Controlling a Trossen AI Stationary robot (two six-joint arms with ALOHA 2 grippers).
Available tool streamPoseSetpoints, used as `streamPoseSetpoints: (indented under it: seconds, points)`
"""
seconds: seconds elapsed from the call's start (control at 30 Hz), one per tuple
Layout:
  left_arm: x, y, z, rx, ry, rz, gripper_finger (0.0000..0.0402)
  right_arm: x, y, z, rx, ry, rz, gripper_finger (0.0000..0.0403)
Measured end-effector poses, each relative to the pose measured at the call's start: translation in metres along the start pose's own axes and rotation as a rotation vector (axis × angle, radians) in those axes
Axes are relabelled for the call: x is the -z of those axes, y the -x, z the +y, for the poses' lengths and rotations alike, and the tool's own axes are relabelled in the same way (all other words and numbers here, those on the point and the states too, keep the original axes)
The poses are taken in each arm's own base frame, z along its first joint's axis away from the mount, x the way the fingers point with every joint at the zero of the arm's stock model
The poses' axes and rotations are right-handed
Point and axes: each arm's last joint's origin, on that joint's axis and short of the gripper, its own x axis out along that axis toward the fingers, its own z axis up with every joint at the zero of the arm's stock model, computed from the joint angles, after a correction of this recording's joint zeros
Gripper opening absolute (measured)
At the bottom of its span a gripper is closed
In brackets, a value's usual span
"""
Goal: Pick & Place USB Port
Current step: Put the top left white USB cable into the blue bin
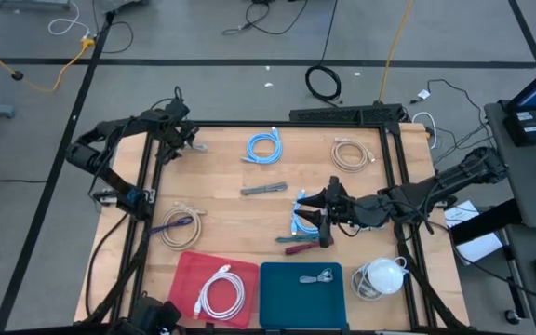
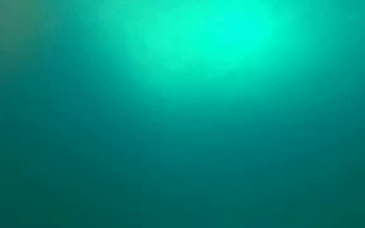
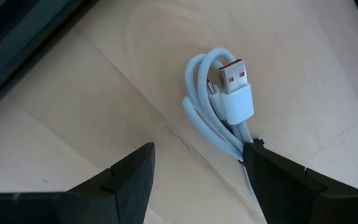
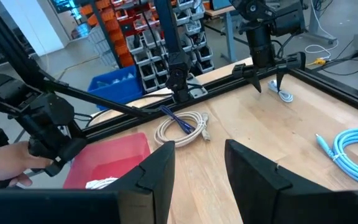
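The right gripper (image 4: pixel 194 180), jaws parted, is hovering over the tabletop (image 4: pixel 260 134). Beyond it a beige cable (image 4: pixel 182 129) is lying coiled, a red tray (image 4: pixel 107 163) beside that cable, a blue cable (image 4: pixel 353 146) well apart from it.

No readable text, label, brand, number or sign shows in any view. The cables, trays and bench carry no legible lettering, the storage bins in the room behind are too far off to read, and the low view is a blank teal glow.
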Motion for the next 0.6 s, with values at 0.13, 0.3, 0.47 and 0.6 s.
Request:
streamPoseSetpoints:
  seconds: [0.13,0.3,0.47,0.6]
  points:
    - [-0.001,0.002,0.0,0.017,0.012,0.024,0.0253,0.0,0.0,0.0,-0.002,-0.007,-0.003,0.0132]
    - [0.001,0.006,0.0,0.048,0.001,0.063,0.0253,-0.001,-0.001,-0.001,0.004,-0.011,-0.008,0.0132]
    - [-0.001,0.02,-0.013,0.248,-0.009,0.07,0.0253,-0.003,-0.001,-0.002,0.003,-0.011,-0.022,0.0132]
    - [0.0,0.028,-0.012,0.272,0.02,0.066,0.0253,-0.005,-0.002,-0.003,0.003,-0.004,-0.035,0.0132]
